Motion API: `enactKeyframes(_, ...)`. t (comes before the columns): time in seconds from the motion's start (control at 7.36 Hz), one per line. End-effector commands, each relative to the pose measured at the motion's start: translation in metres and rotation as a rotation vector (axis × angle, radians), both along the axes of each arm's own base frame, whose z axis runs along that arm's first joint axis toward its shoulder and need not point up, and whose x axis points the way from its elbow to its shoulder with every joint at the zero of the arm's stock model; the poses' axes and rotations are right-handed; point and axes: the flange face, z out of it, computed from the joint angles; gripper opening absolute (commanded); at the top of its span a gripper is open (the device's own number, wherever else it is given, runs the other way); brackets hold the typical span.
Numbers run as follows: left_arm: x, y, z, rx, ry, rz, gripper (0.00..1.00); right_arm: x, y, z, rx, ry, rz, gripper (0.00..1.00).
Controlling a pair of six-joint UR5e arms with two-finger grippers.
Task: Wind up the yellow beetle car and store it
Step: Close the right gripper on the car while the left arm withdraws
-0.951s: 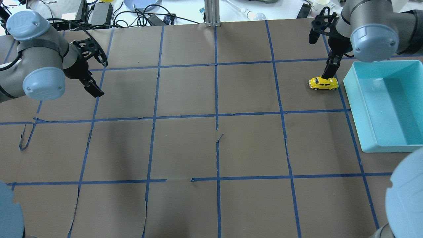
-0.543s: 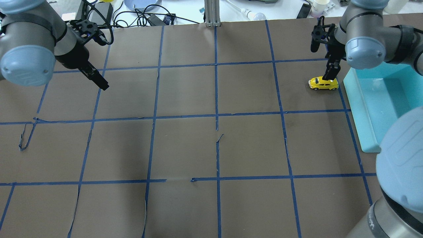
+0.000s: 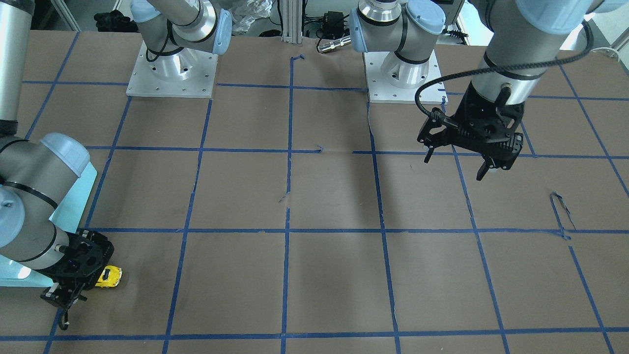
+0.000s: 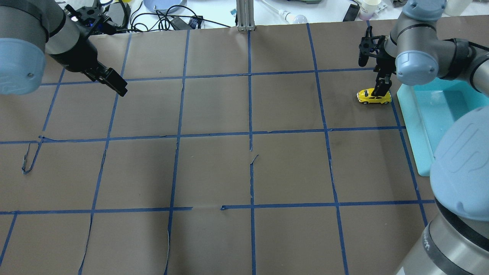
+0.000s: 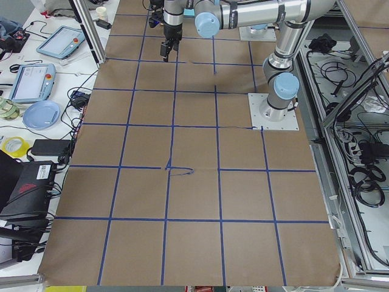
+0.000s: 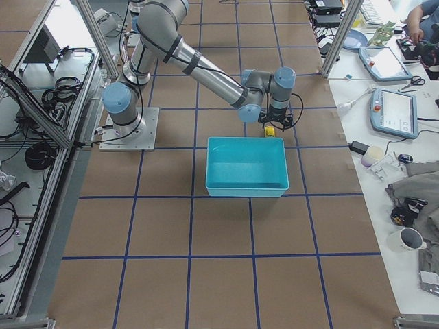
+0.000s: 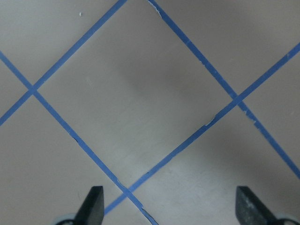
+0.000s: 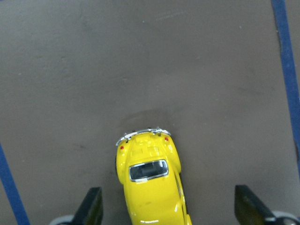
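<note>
yellow beetle car: on table, just beside bin rim
right jaws: spread, straddling the car, gaps both sides
left jaws: spread

Work surface and bench clutter
Table covered in brown paper, marked with a blue tape grid, torn in places. Beyond the far edge: blue plate, black power adapter, white cup, aluminium post.
</note>
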Motion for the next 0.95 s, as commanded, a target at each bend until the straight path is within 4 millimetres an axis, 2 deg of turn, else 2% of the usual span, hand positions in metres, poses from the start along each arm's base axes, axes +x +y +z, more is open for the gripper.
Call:
enactKeyframes(0.0,-0.01,0.023,0.022,-0.011,0.0,0.148,1.0,-0.008,0.001,-0.011,0.019,-0.006,0.017,1.0)
enactKeyframes(0.14,-0.01,0.025,0.024,-0.013,0.018,0.226,1.0,-0.008,0.002,-0.018,0.035,-0.011,0.014,0.99)
enactKeyframes(0.27,-0.018,0.03,0.027,-0.016,0.025,0.247,1.0,-0.008,0.001,-0.02,0.037,-0.01,0.014,0.73)
enactKeyframes(0.41,-0.036,0.039,0.032,-0.017,0.038,0.225,1.0,-0.009,0.001,-0.02,0.039,-0.004,0.006,0.29)
enactKeyframes(0.54,-0.052,0.048,0.033,-0.008,0.045,0.256,1.0,-0.01,-0.001,-0.016,0.033,0.002,0.001,0.0)
enactKeyframes(0.81,-0.057,0.049,0.029,0.004,0.056,0.33,1.0,-0.008,-0.001,-0.005,0.017,-0.003,0.003,0.0)
